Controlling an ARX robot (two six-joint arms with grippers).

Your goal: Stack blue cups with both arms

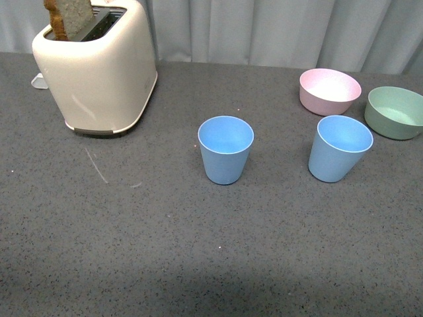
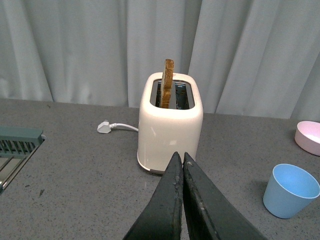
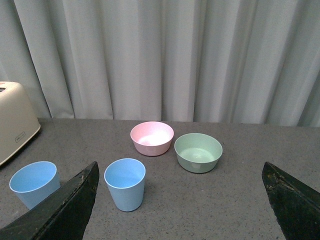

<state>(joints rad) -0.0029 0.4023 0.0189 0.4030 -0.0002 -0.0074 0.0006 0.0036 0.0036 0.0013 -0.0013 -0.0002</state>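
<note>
Right gripper (image 3: 180, 169) spread wide, left gripper (image 2: 182, 161) pinched closed.
Right blue cup (image 1: 340, 148) could be knocked into pink bowl (image 1: 330, 90) at 12 o'clock.

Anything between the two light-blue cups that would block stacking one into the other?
Nothing visible. The right light-blue plastic cup and the middle light-blue plastic cup stand upright with only bare grey tabletop between them; the pink bowl and green bowl sit farther back.
</note>
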